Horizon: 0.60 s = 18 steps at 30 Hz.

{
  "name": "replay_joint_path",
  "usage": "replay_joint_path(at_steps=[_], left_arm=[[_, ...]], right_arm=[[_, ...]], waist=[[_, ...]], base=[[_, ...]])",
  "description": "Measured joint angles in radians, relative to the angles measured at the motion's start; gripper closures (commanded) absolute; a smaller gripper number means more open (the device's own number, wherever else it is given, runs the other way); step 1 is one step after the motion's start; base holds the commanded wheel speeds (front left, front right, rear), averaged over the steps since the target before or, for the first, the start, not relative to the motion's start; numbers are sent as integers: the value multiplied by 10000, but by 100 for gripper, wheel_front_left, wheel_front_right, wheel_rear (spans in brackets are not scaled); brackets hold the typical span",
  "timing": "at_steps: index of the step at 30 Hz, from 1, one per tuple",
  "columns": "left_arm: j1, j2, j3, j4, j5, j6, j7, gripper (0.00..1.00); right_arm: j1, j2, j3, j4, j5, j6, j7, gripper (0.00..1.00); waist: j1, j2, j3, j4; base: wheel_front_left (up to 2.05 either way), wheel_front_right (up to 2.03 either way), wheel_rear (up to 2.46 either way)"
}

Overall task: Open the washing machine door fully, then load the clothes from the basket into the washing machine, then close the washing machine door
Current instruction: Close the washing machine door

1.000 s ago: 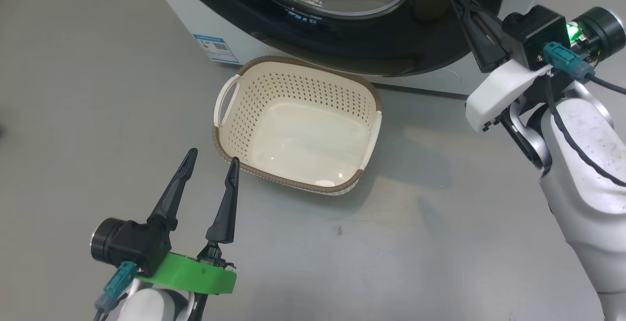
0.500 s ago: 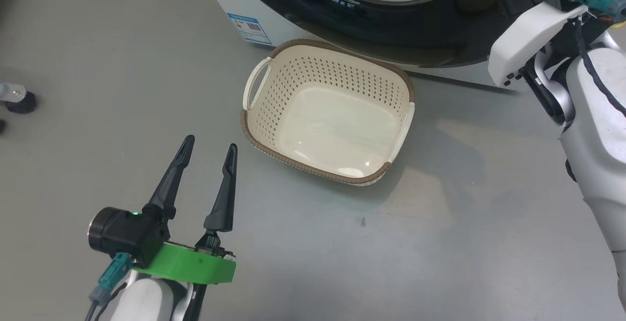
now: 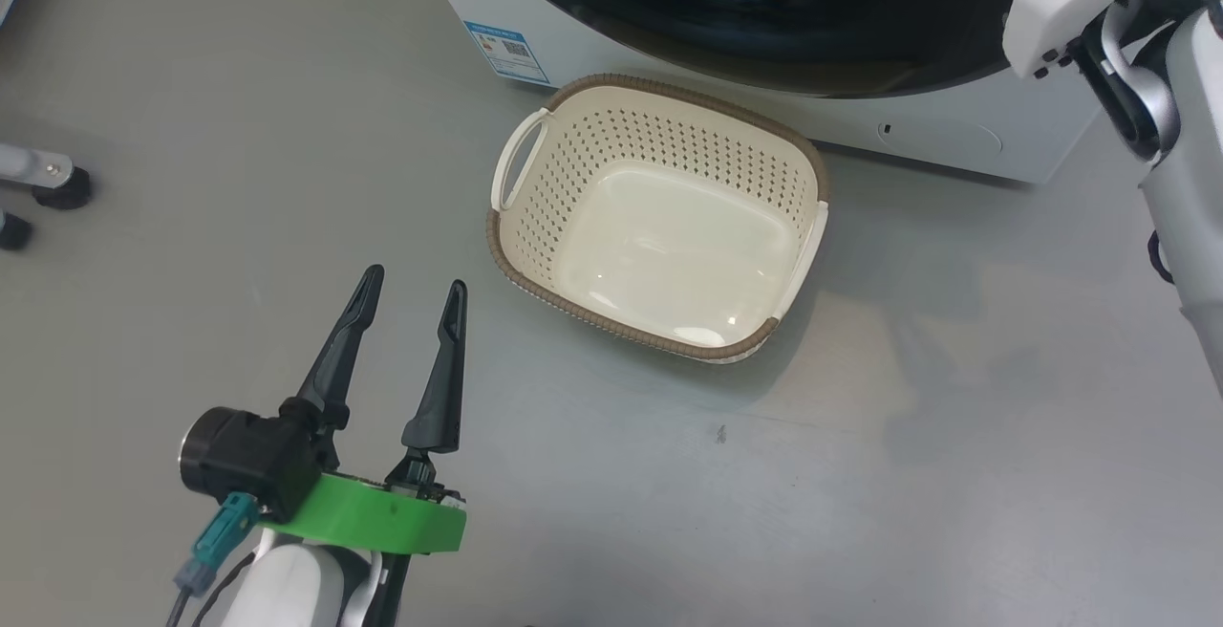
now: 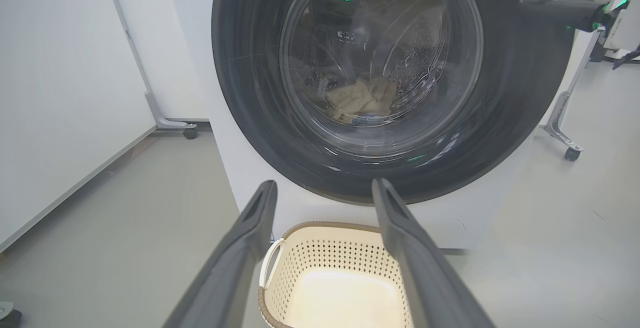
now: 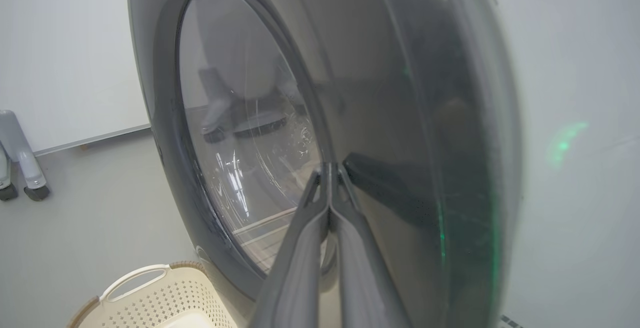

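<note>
The basket (image 3: 669, 130) stands empty on the floor just in front of the washing machine (image 3: 941, 135). Its door (image 4: 250, 93) stands ajar, off the machine's front. Through the glass, the clothes (image 4: 360, 99) lie in the steel drum. My left gripper (image 3: 415, 281) hovers open and empty, near and to the left of the basket; the left wrist view looks between its fingers (image 4: 400, 228) at the door. My right gripper (image 5: 330, 167) is shut on nothing, its tips at the door's black ring near its right edge, also seen as the right gripper (image 4: 525, 5).
Grey floor lies all around the basket. Caster feet (image 3: 48, 183) of a stand sit at the far left. A white panel (image 4: 60, 93) stands left of the machine, and another wheeled stand (image 4: 565, 138) to its right.
The head camera has shifted, so basket and machine sit further right in the picture. My right gripper has passed out of the head view's top. Neither gripper's jaws have changed.
</note>
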Motion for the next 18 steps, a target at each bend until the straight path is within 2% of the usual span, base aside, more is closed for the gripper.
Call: replay_joint_path(at_steps=[18], left_arm=[[5, -10, 36, -196, -153, 226, 0, 0]], right_arm=[[-972, 4, -238, 1218, 173, 0, -616, 100]], waist=[[0, 0, 81, 30]], base=[[0, 0, 0]])
